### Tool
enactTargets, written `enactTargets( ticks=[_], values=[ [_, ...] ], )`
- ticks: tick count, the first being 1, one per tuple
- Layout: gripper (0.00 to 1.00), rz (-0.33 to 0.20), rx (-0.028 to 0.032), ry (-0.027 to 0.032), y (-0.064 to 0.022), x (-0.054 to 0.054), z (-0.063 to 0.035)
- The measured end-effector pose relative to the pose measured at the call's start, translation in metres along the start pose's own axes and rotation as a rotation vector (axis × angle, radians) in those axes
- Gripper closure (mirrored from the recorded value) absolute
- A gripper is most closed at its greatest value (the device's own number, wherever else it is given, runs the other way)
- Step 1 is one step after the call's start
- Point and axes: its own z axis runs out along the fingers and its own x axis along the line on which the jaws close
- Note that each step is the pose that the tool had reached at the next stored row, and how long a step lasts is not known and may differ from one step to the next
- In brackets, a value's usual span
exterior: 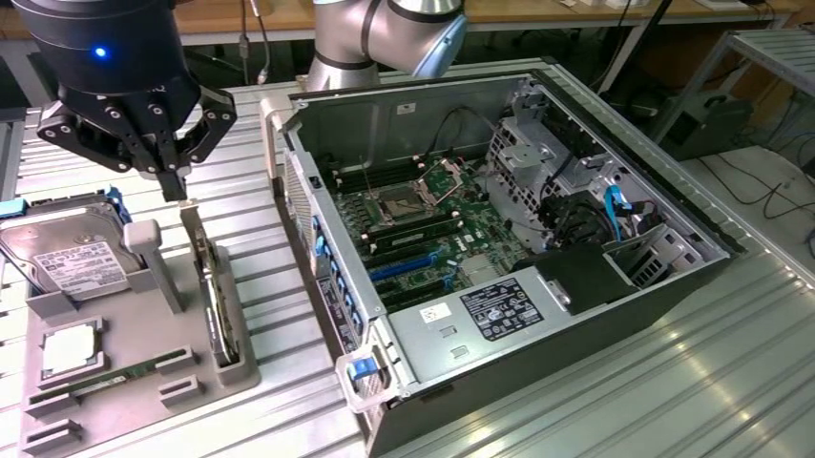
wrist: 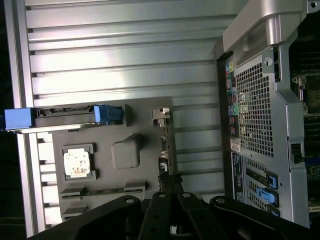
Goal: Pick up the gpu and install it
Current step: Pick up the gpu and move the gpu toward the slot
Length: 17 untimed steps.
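While together over one upright gpu [exterior: 209, 279], one pincer [exterior: 176, 191]; one hard drive [exterior: 71, 260], one memory stick [exterior: 114, 374] alongside

metal table [exterior: 713, 382] | on it: grey tray [exterior: 128, 332], open computer case [exterior: 586, 353]

A robotics lab or assembly workshop is indicated. A ribbed aluminium table [exterior: 713, 382] is seen beneath the hand [exterior: 176, 186], and an opened computer case [exterior: 510, 239] is laid on its side beside the hand. A grey fixture tray [exterior: 147, 329] of computer parts is set directly below it. Wooden workbenches [exterior: 548, 14] hung with cables [exterior: 259, 43] are seen well beyond the hand.
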Motion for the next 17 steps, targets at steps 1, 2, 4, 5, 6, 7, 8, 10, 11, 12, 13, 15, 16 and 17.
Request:
enactTargets(
  ticks=[1,2,4,5,6,7,8,10,11,12,13,15,16,17],
  values=[
    [0.89,0.0,0.0,0.0,0.0,0.0,0.0],
    [0.83,0.0,0.0,-0.0001,0.0,0.0,0.0],
    [0.77,0.0,0.0,0.0,0.0,0.0001,0.0],
    [0.71,0.0,0.0,0.0,0.0,0.0001,0.0],
    [0.64,0.0,0.0,0.0,0.0,0.0001,0.0],
    [0.58,0.0,0.0,0.0,0.0,0.0001,0.0],
    [0.58,0.0,0.0,0.0,0.0,0.0001,0.0],
    [0.52,0.0,0.0,0.0,0.0,0.0001,0.0],
    [0.52,0.0,0.0,0.0,0.0,0.0001,0.0],
    [0.52,0.0,0.0,0.0,0.0,0.0001,0.0],
    [0.52,0.0,0.0,0.0,0.0,0.0001,0.0],
    [0.52,0.0,0.0,0.0,0.0,0.0001,0.0],
    [0.52,0.0,0.0,0.0001,0.0,0.0001,0.0],
    [0.52,0.0,0.0,0.0001,0.0,0.0001,0.0]
  ],
)
